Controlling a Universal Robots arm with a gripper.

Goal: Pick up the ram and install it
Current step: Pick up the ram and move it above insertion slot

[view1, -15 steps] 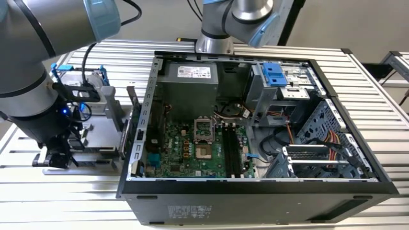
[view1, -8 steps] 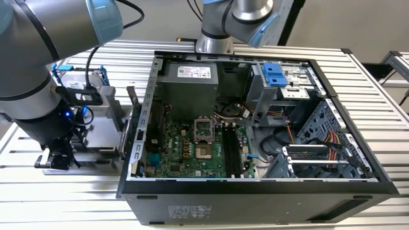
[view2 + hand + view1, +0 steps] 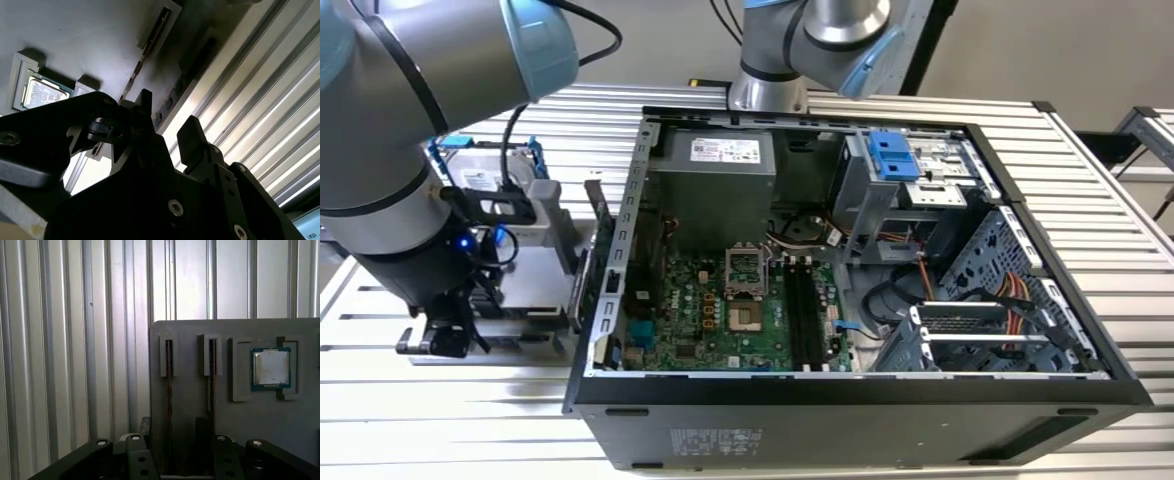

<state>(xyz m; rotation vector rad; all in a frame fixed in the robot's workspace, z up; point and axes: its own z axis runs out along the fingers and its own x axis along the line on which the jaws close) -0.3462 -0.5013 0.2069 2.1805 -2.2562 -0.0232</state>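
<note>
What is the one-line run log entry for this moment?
gripper: open, empty | nearest: ram, standing in grey holder | ram: not yet picked

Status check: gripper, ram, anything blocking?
Gripper open, above grey holder. Ram on edge in its slot, not gripped. Second stick alongside, nothing blocking.

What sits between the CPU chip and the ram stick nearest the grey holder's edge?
In the first wrist view, a second thin stick, standing on edge, lies between that ram and the CPU chip.
</note>
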